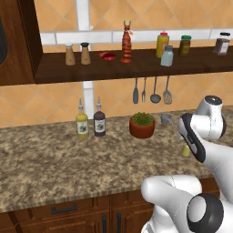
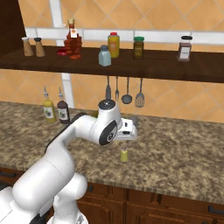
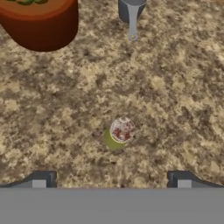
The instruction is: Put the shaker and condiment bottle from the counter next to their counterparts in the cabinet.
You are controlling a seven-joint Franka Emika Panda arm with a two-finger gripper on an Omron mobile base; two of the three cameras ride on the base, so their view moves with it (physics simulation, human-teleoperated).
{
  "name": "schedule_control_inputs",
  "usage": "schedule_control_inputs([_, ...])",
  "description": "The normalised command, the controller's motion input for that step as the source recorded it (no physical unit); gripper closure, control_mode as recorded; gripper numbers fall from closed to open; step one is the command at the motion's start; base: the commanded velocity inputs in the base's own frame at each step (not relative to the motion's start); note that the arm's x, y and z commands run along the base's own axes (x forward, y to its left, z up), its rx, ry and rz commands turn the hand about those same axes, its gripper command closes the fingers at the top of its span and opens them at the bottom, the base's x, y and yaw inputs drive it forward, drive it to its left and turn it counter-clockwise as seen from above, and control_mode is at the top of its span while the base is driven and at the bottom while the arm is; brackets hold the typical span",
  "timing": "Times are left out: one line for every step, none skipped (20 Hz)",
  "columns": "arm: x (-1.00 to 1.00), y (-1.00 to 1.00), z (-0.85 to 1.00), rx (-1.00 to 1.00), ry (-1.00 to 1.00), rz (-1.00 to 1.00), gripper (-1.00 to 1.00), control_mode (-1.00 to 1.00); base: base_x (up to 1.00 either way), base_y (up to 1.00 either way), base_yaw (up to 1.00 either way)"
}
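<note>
The small yellow-green shaker (image 3: 119,133) stands upright on the speckled counter (image 3: 52,109), just ahead of the midpoint of my gripper (image 3: 111,179). The gripper hangs straight above it, open and holding nothing, its two dark fingertips (image 3: 40,178) wide apart. From the right base camera the shaker (image 2: 124,155) sits directly below the gripper (image 2: 127,142); from the left one the shaker (image 1: 185,150) peeks out under my wrist. The red-orange condiment bottle (image 1: 126,42) stands in the cabinet (image 1: 136,69), also the bottle (image 2: 72,39).
A potted plant (image 1: 142,125) and a grey cup (image 1: 166,119) stand just behind the shaker. Olive and dark spouted bottles (image 1: 82,123) are further left. The shelf holds two brown shakers (image 1: 69,54), a yellow bottle (image 1: 162,44), a blue-grey shaker (image 1: 167,56) and jars (image 1: 184,45).
</note>
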Motion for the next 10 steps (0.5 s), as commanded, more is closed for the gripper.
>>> schedule_control_inputs([0.13, 0.00, -0.34, -0.01, 0.00, 0.00, -1.00, -1.00, 0.00, 0.00, 0.00])
schedule_control_inputs([0.11, 0.00, -0.31, -0.01, 0.00, 0.00, -1.00, -1.00, 0.00, 0.00, 0.00])
schedule_control_inputs([0.09, 0.00, -0.29, 0.00, 0.00, 0.00, -1.00, -1.00, 0.00, 0.00, 0.00])
schedule_control_inputs([0.07, -0.01, -0.28, 0.00, 0.00, 0.00, -1.00, -1.00, 0.00, 0.00, 0.00])
schedule_control_inputs([0.04, -0.04, -0.26, 0.00, 0.00, 0.00, -1.00, -1.00, 0.00, 0.00, 0.00])
schedule_control_inputs([0.02, -0.09, -0.26, 0.00, 0.00, 0.00, -1.00, -1.00, 0.00, 0.00, 0.00])
schedule_control_inputs([0.01, -0.11, -0.26, 0.00, 0.00, 0.00, -1.00, -1.00, 0.00, 0.00, 0.00])
schedule_control_inputs([0.01, -0.14, -0.26, 0.00, 0.00, 0.00, -1.00, -1.00, 0.00, 0.00, 0.00])
schedule_control_inputs([0.00, -0.16, -0.26, 0.00, 0.00, 0.00, -1.00, -1.00, 0.00, 0.00, 0.00])
schedule_control_inputs([0.01, -0.16, -0.26, 0.00, 0.00, 0.00, -1.00, -1.00, 0.00, 0.00, 0.00])
